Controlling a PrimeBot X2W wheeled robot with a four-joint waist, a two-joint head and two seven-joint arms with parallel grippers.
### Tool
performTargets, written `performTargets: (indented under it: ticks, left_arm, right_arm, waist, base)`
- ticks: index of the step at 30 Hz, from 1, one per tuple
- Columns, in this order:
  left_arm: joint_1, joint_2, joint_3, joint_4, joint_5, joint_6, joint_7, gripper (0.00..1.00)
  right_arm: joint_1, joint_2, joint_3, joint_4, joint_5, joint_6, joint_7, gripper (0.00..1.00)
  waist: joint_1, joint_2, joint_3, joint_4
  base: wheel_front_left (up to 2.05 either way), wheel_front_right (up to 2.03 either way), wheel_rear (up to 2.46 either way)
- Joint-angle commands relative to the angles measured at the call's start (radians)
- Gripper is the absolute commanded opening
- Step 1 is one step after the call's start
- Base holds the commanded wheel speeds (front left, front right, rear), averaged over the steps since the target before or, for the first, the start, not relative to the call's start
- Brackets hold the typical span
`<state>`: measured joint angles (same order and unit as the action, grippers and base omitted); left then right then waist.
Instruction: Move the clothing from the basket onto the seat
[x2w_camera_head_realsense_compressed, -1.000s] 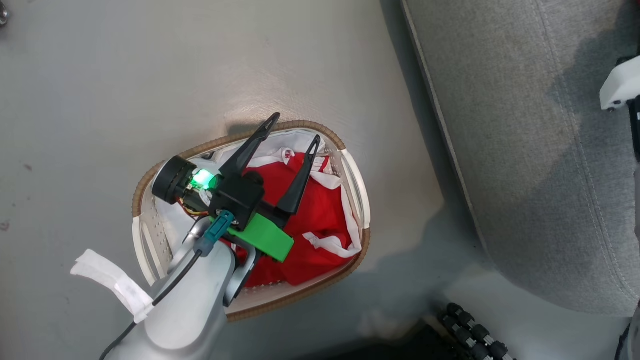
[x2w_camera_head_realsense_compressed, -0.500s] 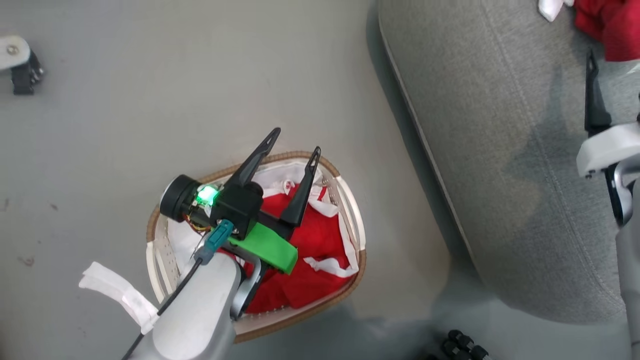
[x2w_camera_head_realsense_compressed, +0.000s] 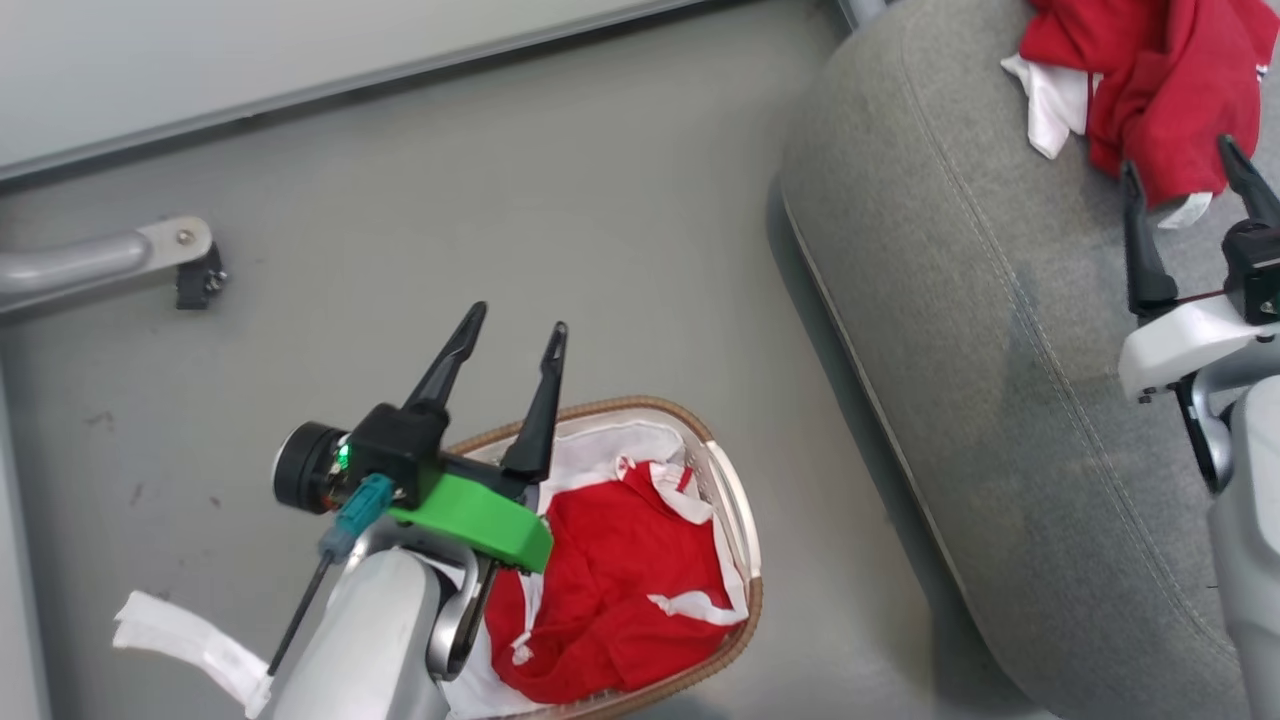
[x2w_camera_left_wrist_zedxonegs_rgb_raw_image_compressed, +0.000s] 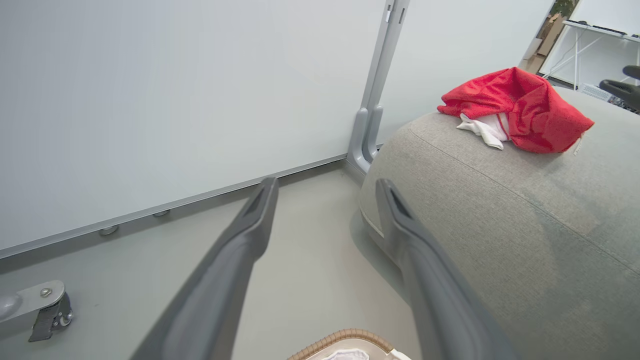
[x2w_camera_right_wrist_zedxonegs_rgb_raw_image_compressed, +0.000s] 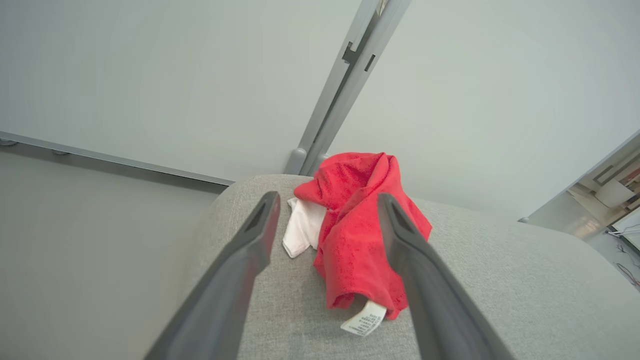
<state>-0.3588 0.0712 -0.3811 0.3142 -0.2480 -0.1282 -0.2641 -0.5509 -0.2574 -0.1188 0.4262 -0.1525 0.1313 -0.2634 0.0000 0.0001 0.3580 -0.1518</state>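
One red garment (x2w_camera_head_realsense_compressed: 1150, 80) with white trim lies bunched on the grey seat (x2w_camera_head_realsense_compressed: 1000, 350), its white label (x2w_camera_right_wrist_zedxonegs_rgb_raw_image_compressed: 364, 320) toward me. My right gripper (x2w_camera_head_realsense_compressed: 1178, 158) stands open just short of it, with the cloth lying free ahead of the fingers (x2w_camera_right_wrist_zedxonegs_rgb_raw_image_compressed: 328, 197). A second red garment (x2w_camera_head_realsense_compressed: 610, 590) fills the basket (x2w_camera_head_realsense_compressed: 620, 405) on the floor. My left gripper (x2w_camera_head_realsense_compressed: 518, 320) hangs open and empty above the basket's far rim, pointing toward the wall. In the left wrist view the left gripper (x2w_camera_left_wrist_zedxonegs_rgb_raw_image_compressed: 326, 184) faces the open floor and the wall, with the seat (x2w_camera_left_wrist_zedxonegs_rgb_raw_image_compressed: 500, 215) and the garment on it (x2w_camera_left_wrist_zedxonegs_rgb_raw_image_compressed: 515, 107) off to the right.
A grey metal leg with a caster (x2w_camera_head_realsense_compressed: 150, 250) sticks out over the floor at the left. A white panel wall with an upright post (x2w_camera_left_wrist_zedxonegs_rgb_raw_image_compressed: 372, 125) runs behind the seat. A strip of white tape (x2w_camera_head_realsense_compressed: 180, 640) hangs from my left forearm.
The head camera has swung up, bringing the seat's garment into view. My right gripper has opened and let the red garment go onto the seat. My left gripper stays open.
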Motion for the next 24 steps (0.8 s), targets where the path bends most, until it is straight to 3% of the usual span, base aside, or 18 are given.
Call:
performTargets:
  ticks: [1, 13, 24]
  left_arm:
    - [0.031, -0.005, 0.021, -0.005, -0.01, -0.004, 0.0, 1.0]
    - [0.219, -0.02, 0.235, -0.021, -0.013, 0.004, -0.001, 1.0]
    - [0.323, -0.02, 0.329, -0.072, -0.04, 0.028, -0.001, 1.0]
  right_arm:
    - [-0.004, 0.013, 0.005, -0.004, 0.01, -0.001, -0.002, 1.0]
    - [0.128, 0.16, 0.056, -0.032, 0.079, -0.001, -0.002, 1.0]
    - [0.29, 0.204, 0.046, -0.115, 0.134, -0.001, -0.002, 1.0]
  waist:
    - [0.0, -0.0001, -0.08, 0.06]
    - [0.0, -0.0001, -0.212, 0.156]
    - [0.0, -0.0001, -0.266, 0.2]
  base:
    - [0.0, 0.0, 0.0]
    - [0.0, 0.0, 0.0]
    - [0.0, 0.0, 0.0]
